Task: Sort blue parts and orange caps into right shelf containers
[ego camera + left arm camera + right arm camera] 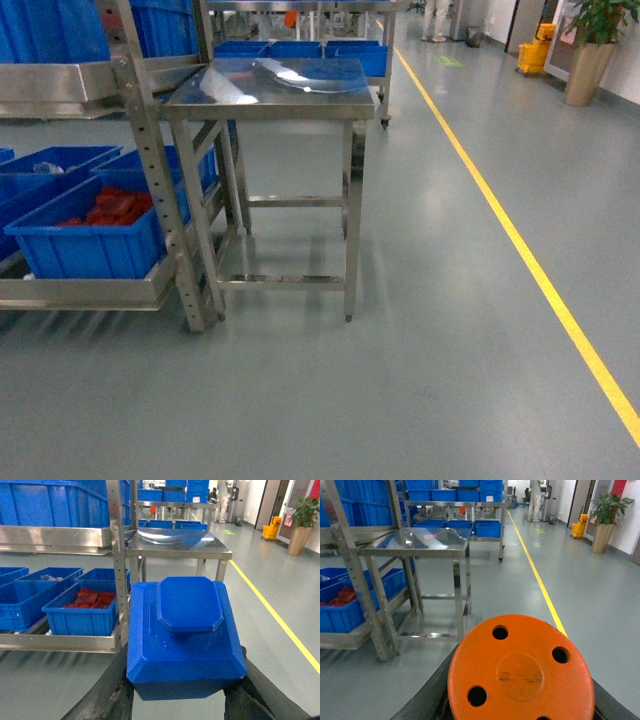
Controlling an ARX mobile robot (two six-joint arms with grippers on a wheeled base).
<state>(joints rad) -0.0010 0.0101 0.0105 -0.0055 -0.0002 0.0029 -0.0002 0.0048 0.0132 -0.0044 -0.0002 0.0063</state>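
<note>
A blue part was gripped by the left gripper, its raised octagonal face upward; an orange cap was gripped flat, holes up, by the right gripper.

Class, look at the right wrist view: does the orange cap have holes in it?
Yes, the orange cap shows round holes spaced around its top face.

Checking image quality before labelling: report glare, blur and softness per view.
Head view: bright ceiling-light glare on the steel table top; distance soft. Left wrist view: blue part sharp, the floor at lower left streaked by blur. Right wrist view: orange cap evenly lit, no glare; table top reflective.
</note>
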